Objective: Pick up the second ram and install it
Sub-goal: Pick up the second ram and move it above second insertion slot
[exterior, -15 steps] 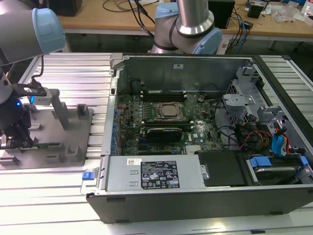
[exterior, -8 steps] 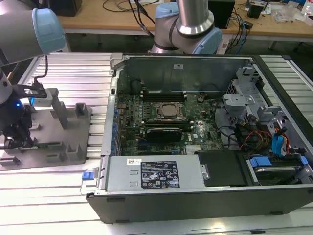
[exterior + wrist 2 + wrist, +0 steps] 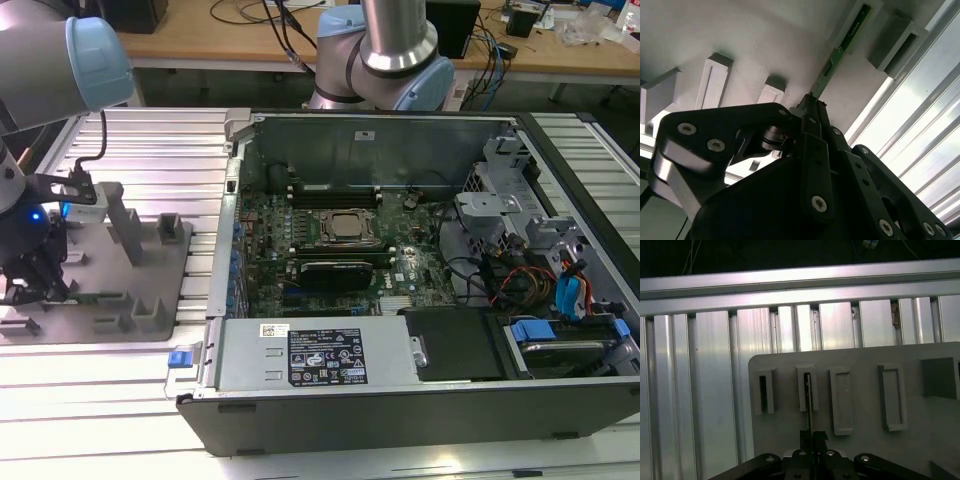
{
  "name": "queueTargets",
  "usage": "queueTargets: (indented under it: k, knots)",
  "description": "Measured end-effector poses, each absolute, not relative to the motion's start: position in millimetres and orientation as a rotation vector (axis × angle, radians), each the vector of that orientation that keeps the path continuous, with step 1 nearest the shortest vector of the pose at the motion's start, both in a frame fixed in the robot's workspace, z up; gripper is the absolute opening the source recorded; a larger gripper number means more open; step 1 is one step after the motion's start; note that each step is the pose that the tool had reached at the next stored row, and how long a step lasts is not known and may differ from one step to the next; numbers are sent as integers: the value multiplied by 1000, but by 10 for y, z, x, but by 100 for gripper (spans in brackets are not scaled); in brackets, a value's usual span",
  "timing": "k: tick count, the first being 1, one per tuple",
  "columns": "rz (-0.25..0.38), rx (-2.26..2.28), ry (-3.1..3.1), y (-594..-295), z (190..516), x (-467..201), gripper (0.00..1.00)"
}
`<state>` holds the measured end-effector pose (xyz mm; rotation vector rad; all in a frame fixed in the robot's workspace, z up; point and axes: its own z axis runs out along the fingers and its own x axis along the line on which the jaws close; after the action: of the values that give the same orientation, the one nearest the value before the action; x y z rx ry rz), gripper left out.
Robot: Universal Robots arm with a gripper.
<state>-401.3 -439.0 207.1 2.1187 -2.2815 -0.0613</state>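
In the exterior view, an open computer case (image 3: 380, 125) is seen at centre and a gray holder tray (image 3: 175, 270) at the exterior view's left. Over the tray the gripper (image 3: 32, 285) is clenched on the second ram (image 3: 837, 50) (edge-on, green), whose far end is seated in a tray slot.

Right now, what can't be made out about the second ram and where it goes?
- Second wrist view: the gripper hides the gripped end of the second ram.
- First wrist view: it stands edge-on, so its label face is unseen.
- Exterior view: slots on the motherboard are too small to tell which are free.
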Motion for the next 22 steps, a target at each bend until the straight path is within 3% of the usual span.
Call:
queueTargets:
  k: [22]
  knots:
    - [-60, 2197, -2204, -4391, 2105, -4013, 9]
